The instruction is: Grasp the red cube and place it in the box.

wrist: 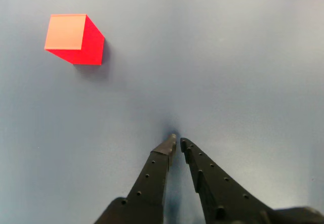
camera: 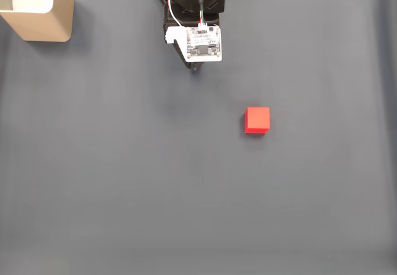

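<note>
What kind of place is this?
Probably a tabletop robot practice setup: a plain dark mat, a small arm at its edge, and just a red cube and a cardboard box.

In the fixed view, the box [camera: 38, 15] is set at the top left corner of the mat [camera: 124, 182], the arm [camera: 197, 20] at top centre, and the cube [camera: 257, 120] lies right of centre, below and right of the arm, well apart from the box.
</note>
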Robot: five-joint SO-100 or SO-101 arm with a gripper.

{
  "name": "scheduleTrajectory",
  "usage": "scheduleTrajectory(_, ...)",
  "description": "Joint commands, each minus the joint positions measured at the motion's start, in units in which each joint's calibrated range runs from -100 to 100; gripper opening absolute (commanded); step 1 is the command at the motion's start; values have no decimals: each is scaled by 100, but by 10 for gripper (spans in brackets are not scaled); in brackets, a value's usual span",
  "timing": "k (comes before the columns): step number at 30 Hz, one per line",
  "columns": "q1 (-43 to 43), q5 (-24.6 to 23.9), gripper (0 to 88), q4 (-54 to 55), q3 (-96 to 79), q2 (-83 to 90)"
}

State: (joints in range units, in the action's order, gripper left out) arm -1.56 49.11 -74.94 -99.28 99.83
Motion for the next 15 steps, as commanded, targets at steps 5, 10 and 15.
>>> scheduleTrajectory(5,35,-20,0,240,-54,17)
scheduleTrajectory(10,63,20,0,732,-45,9)
scheduleTrajectory(15,113,10,0,1248,1,9)
